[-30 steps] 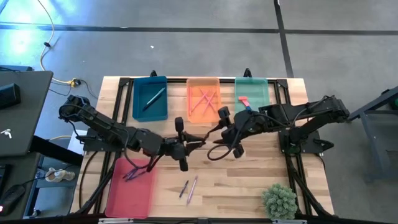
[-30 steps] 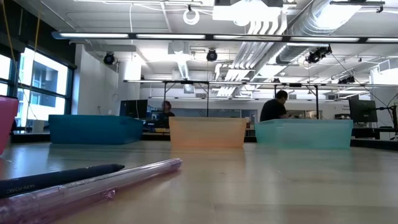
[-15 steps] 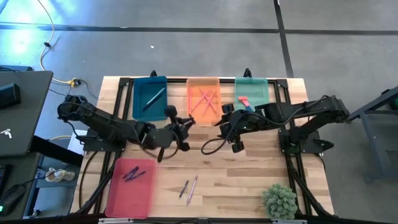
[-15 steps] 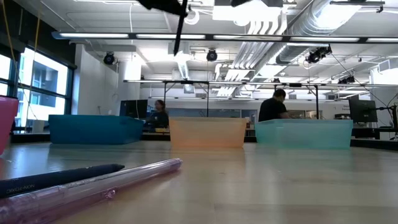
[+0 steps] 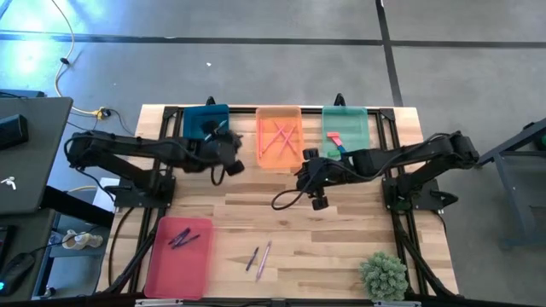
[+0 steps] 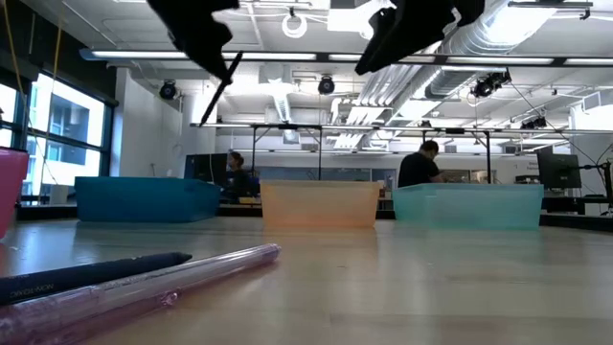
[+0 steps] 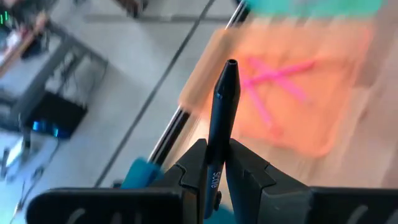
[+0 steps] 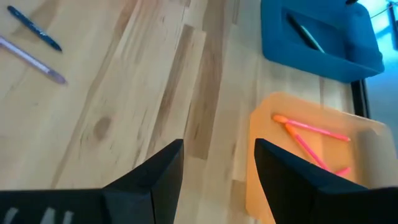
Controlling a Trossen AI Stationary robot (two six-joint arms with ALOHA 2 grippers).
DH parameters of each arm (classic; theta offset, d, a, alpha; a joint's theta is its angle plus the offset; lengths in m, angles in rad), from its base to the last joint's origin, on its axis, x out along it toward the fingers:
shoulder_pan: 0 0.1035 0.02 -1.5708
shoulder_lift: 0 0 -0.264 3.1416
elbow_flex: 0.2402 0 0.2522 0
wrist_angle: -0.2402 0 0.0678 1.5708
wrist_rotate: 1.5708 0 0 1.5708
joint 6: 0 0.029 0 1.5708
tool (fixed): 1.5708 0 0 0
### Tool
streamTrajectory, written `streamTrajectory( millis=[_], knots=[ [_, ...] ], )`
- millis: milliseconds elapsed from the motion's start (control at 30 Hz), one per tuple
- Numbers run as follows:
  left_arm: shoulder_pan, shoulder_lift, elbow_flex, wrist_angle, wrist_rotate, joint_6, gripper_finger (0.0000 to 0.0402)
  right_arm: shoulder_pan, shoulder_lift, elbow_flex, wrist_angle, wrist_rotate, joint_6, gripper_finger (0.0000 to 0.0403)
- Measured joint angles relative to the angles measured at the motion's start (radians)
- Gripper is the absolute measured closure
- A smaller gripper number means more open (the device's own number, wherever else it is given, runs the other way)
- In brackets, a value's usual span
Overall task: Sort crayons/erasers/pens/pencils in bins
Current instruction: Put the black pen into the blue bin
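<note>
Swung away from the table's middle since a second ago, left gripper (image 5: 223,152) now over the near end of the teal-blue bin (image 5: 201,119), fingers clamped narrow on a dark pen (image 7: 221,118) that juts forward past their tips; in the low view, the same pen (image 6: 219,94) hanging tilted from the dark arm overhead. Drawn back a little toward the bins as well, right gripper (image 5: 312,179) hovering over bare wood just in front of the orange bin (image 5: 279,113), fingers (image 8: 149,174) about half open with nothing between them. Resting at the far edge, side by side: teal-blue bin with one dark stick inside, orange bin with pink crayons (image 5: 283,137) crossed inside, mint-green bin (image 5: 345,117) with a red eraser (image 5: 333,138). Lying near the left front corner, pink-red bin (image 5: 179,257) with a few dark pens (image 5: 181,239) in it. Left on the open table (image 5: 341,247) near the front edge, a dark blue pen (image 5: 252,259) and a pale pink pen (image 5: 264,260) just beside each other. Standing at the right front corner, a small green plant (image 5: 383,275).
</note>
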Motion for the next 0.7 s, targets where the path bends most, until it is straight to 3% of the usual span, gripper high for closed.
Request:
streamTrajectory(
  millis=[333, 700],
  knots=[
    [0.263, -0.028, 0.000, -0.242, 0.154, -0.041, 0.0362, 0.000, 0.002, -0.051, 0.124, -0.003, 0.074, 0.0213],
    [0.571, -0.013, 0.000, -0.273, 0.430, 0.003, 0.0362, 0.001, 0.002, -0.051, 0.171, -0.003, 0.085, 0.0213]
  ],
)
